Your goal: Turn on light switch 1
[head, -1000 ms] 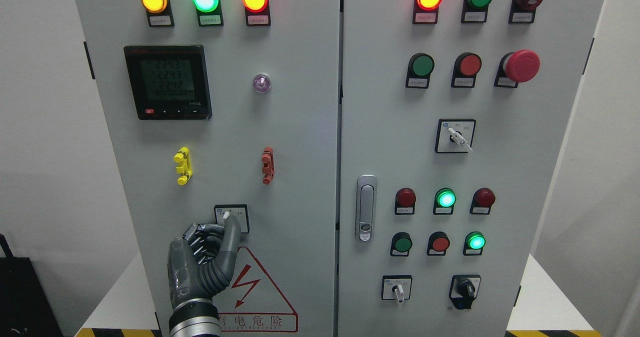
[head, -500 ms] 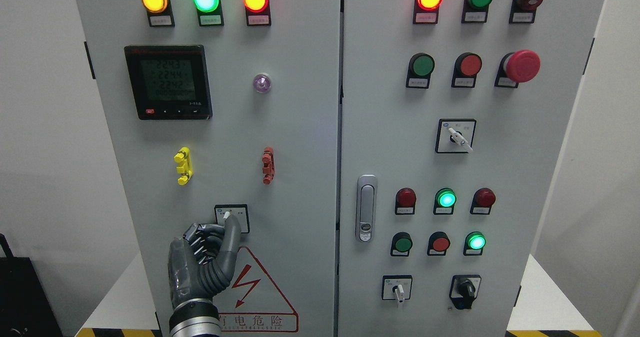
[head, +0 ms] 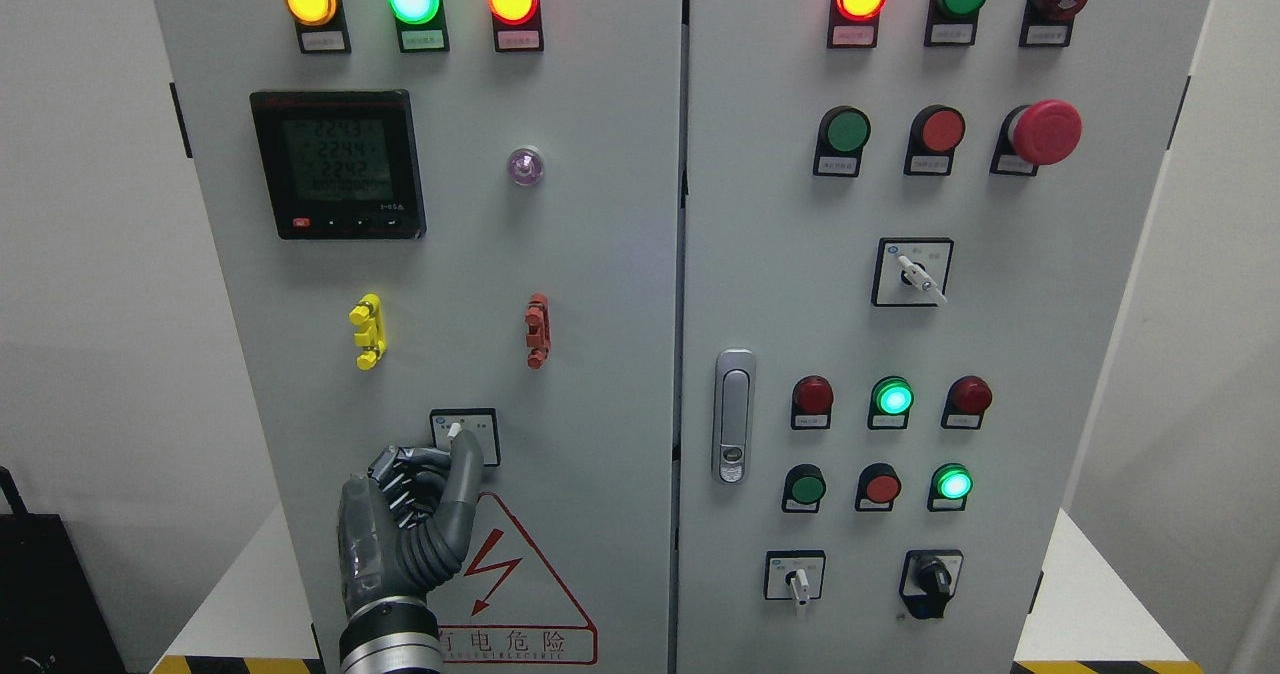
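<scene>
A small selector switch (head: 463,436) in a black-framed plate sits low on the left cabinet door (head: 600,354), above the red warning triangle (head: 510,574). Its white knob (head: 454,431) points up and slightly left. My left hand (head: 445,451) rises from the bottom edge and rests against the door. Its grey thumb lies along the knob's right side, and the curled fingers (head: 405,464) close in from the left, hiding the knob's lower part. The right hand does not show.
Above the switch are a yellow clip (head: 367,331), a red clip (head: 537,330), a black meter (head: 338,164) and three lit lamps. The right door carries a handle (head: 733,416), push buttons, lamps, a red mushroom button (head: 1044,131) and three more selector switches.
</scene>
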Robot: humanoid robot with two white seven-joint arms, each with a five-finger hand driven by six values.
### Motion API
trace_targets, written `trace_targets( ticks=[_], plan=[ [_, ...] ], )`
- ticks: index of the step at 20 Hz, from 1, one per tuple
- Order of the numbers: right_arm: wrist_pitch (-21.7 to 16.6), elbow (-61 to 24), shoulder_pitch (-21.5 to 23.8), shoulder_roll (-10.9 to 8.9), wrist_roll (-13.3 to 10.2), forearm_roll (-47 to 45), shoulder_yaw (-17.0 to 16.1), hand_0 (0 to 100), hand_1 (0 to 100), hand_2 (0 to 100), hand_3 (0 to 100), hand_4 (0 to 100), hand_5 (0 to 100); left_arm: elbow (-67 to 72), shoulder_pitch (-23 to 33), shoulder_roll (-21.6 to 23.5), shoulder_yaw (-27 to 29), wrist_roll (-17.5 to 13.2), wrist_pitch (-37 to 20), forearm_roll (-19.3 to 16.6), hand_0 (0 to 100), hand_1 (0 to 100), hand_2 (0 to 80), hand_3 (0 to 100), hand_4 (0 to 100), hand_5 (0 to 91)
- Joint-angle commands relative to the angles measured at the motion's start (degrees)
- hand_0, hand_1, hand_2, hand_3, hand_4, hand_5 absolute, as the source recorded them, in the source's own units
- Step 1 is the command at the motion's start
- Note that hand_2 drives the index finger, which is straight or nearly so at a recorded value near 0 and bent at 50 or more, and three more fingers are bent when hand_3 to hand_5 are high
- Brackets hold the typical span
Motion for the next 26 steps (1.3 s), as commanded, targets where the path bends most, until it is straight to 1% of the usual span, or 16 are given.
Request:
trace_targets(
  ticks=[1, 26],
  plan=[
    [0.0, 0.0, 0.0, 0.0, 0.0, 0.0, 0.0, 5, 0, 0, 0, 0, 0, 0.0, 0.0, 0.0, -0.1, -0.1, 0.1, 0.0, 74, 52, 59.7, 86, 86, 76.7],
    [0.0, 0.0, 0.0, 0.0, 0.0, -0.1, 0.0, 5, 0, 0, 0, 0, 0, 0.1, 0.0, 0.0, -0.2, -0.2, 0.1, 0.3, 83, 49, 61.1, 88, 87, 77.7]
  ],
)
